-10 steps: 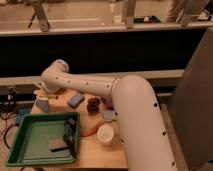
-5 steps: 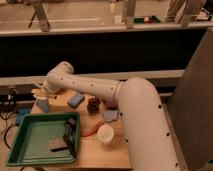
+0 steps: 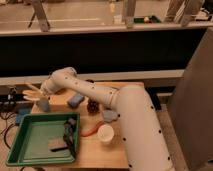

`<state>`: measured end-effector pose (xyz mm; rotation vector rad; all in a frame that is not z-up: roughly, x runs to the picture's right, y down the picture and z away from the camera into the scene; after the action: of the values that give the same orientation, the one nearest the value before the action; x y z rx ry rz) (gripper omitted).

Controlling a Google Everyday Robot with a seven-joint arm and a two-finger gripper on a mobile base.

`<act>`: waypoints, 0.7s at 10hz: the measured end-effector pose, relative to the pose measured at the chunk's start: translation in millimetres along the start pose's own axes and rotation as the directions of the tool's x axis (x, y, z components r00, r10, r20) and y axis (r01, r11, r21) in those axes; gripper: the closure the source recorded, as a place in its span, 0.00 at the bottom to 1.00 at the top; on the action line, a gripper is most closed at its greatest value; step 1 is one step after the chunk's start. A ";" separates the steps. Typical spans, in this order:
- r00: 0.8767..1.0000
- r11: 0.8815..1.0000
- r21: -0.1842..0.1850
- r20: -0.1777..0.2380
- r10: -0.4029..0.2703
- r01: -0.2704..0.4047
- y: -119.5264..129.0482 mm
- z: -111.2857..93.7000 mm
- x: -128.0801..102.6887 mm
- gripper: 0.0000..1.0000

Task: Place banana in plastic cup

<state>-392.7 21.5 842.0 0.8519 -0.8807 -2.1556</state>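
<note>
A white plastic cup (image 3: 105,134) stands upright near the table's front edge. An orange-brown curved thing, which looks like the banana (image 3: 91,131), lies flat just left of the cup, against the tray's right rim. My gripper (image 3: 30,92) is far from both, at the table's back left corner, above a small blue object (image 3: 44,105). Its two pale fingers (image 3: 31,87) are spread apart with a yellowish object between them. My white arm (image 3: 100,97) runs from the lower right across the table to the gripper.
A green tray (image 3: 20,150) at the front left holds a black item (image 3: 69,133) and a brown block (image 3: 57,145). A blue sponge (image 3: 76,100), a pine cone (image 3: 93,106) and a grey-blue object (image 3: 110,116) lie mid-table. A dark counter wall stands behind.
My gripper has moved left and slightly back, from over the table's left part to its back left corner. The cup, the banana and the tray items have not moved.
</note>
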 end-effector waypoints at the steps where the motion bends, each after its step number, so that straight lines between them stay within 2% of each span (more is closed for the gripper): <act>1: 1.000 1.000 0.006 0.013 -0.018 0.018 -1.4 2.7 0.9 0.65; 5: 0.995 0.998 0.028 0.082 -0.057 0.055 -3.5 4.2 0.3 0.28; 6: 0.992 0.997 0.036 0.108 -0.070 0.066 -4.6 4.6 0.8 0.21; 7: 0.988 0.997 0.045 0.132 -0.075 0.070 -4.9 4.3 0.2 0.20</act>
<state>-397.6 25.5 840.6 0.7773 -0.9764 -2.2867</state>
